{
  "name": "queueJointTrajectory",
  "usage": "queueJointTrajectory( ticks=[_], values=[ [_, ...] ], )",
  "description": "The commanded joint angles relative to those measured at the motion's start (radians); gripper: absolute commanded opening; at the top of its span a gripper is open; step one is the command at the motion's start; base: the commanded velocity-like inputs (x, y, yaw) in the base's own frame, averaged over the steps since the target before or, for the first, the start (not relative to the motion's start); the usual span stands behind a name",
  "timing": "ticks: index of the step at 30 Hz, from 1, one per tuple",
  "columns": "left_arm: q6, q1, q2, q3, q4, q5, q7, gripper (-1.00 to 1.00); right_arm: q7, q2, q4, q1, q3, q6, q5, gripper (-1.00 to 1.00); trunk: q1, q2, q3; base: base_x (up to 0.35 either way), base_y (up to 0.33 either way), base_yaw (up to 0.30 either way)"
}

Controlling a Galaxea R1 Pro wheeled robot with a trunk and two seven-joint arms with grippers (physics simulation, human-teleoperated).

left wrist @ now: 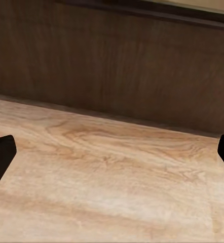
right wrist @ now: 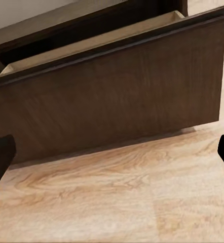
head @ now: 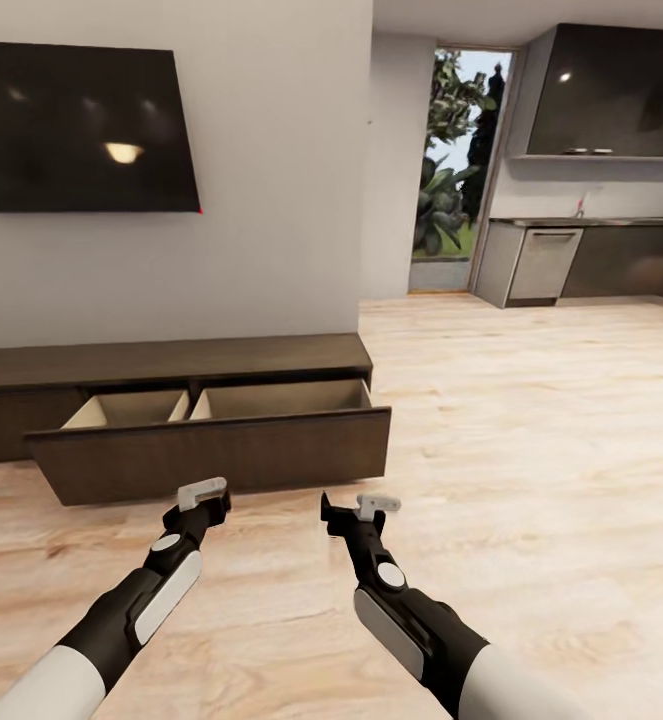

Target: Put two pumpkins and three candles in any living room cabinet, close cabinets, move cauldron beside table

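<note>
The long dark-brown cabinet [head: 171, 362] stands against the wall under the TV. Its wide drawer [head: 211, 452] is pulled out, and what I can see of its two pale wood compartments [head: 271, 400] holds nothing. My left gripper [head: 206, 497] hovers low over the floor just in front of the drawer front [left wrist: 117, 66], open, with one dark fingertip [left wrist: 0, 159] at each side of the left wrist view. My right gripper [head: 356, 505] is also open and empty, facing the drawer's right end [right wrist: 122, 96]. The pumpkins, candles, cauldron and table are out of view.
A black TV [head: 81, 125] hangs on the wall above the cabinet. Light wood floor [head: 531, 450] stretches to the right towards a kitchen with grey units [head: 546, 265] and a glass door [head: 456, 170] at the back.
</note>
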Motion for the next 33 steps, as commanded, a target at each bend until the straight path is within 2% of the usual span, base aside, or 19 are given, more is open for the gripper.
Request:
queueJointTrajectory(
  ticks=[1,6,12,18,26,33],
  values=[
    [0.003,-0.001,0.002,-0.004,-0.002,0.005,0.008,1.00,-0.004,-0.001,0.000,-0.001,0.005,-0.007,-0.010,1.00,0.000,0.000,-0.001,0.340,0.036,0.000],
    [0.003,-0.001,0.004,-0.004,-0.002,0.005,0.008,1.00,0.001,0.000,0.006,-0.001,0.004,0.004,-0.012,1.00,0.000,0.000,-0.001,0.340,0.071,0.000],
    [0.003,-0.001,0.004,-0.004,-0.002,0.006,0.008,1.00,0.002,0.001,0.043,-0.001,0.000,0.084,-0.014,1.00,0.000,0.000,-0.001,0.270,0.041,0.000],
    [0.003,-0.001,0.004,-0.004,-0.001,0.006,0.008,1.00,0.002,0.001,0.069,-0.001,0.000,0.096,-0.014,1.00,0.000,0.000,-0.001,0.059,0.004,0.000],
    [0.004,-0.001,0.004,-0.004,0.001,0.006,0.006,1.00,0.002,0.001,0.075,-0.001,-0.001,0.101,-0.014,1.00,0.000,0.000,-0.001,0.253,0.069,0.000],
    [0.003,-0.001,0.003,-0.004,0.000,0.006,0.006,1.00,0.002,0.001,0.075,-0.001,-0.002,0.101,-0.014,1.00,0.000,0.000,-0.001,0.039,0.010,0.000]
  ],
)
